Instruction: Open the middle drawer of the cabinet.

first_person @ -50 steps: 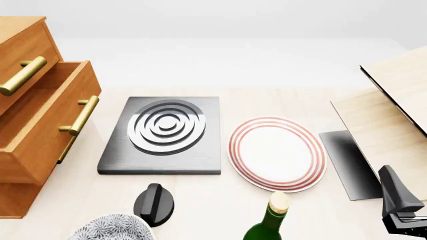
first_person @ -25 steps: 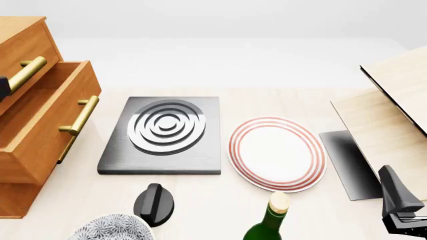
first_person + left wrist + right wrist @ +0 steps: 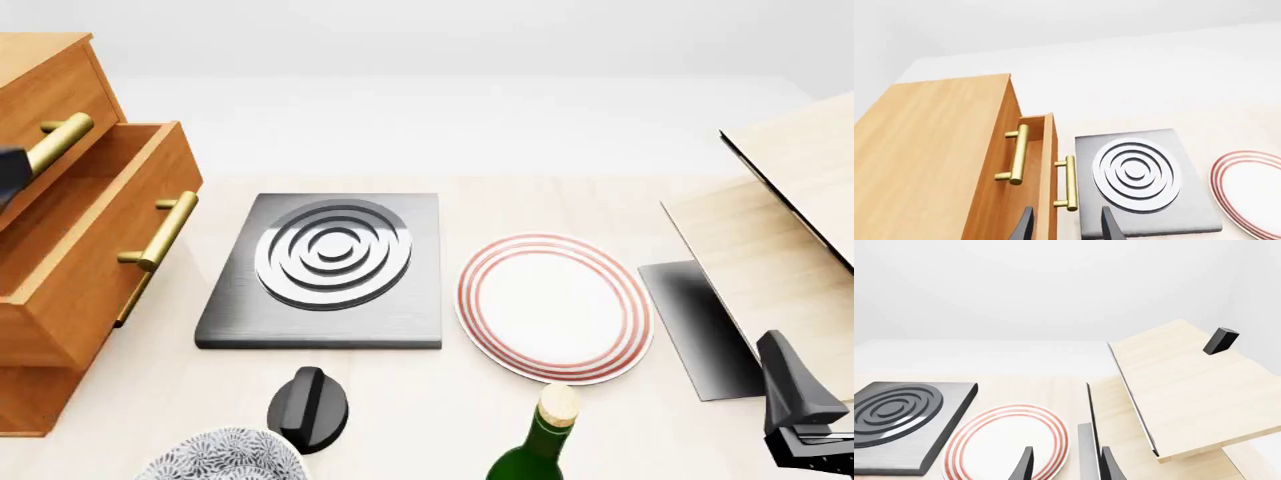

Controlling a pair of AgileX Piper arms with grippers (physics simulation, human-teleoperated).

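The cabinet [image 3: 54, 230] is seen at the far left of the table [image 3: 561, 205] in the front view, with its middle drawer [image 3: 94, 250] pulled well out past the drawer above it, the open box interior being exposed. The brass handle of the middle drawer [image 3: 163, 232] is carried forward with the drawer front, while the handle of the top drawer [image 3: 56, 140] sits further back.

The left gripper [image 3: 1066, 227] is held above the cabinet, looking down over its top; its jaws are apart and empty (only the two dark fingertips [image 3: 1025, 227] are shown at the edge of the left wrist view). In that view the middle drawer's handle [image 3: 1069, 183] lies just ahead of the jaws, untouched, and the top drawer's handle [image 3: 1016, 155] is found just beyond and to one side. In the front view only a dark sliver of this gripper [image 3: 11, 170] is caught at the left edge, beside the top drawer's handle.

The right gripper [image 3: 1066, 467] is parked low at the opposite side of the table, well apart from the cabinet, its jaws likewise apart and empty. Ahead of them a red-ringed plate [image 3: 1006, 442] and a dark hob slab [image 3: 901, 415] are seen, with a pale wooden board [image 3: 1187, 390] raised alongside.
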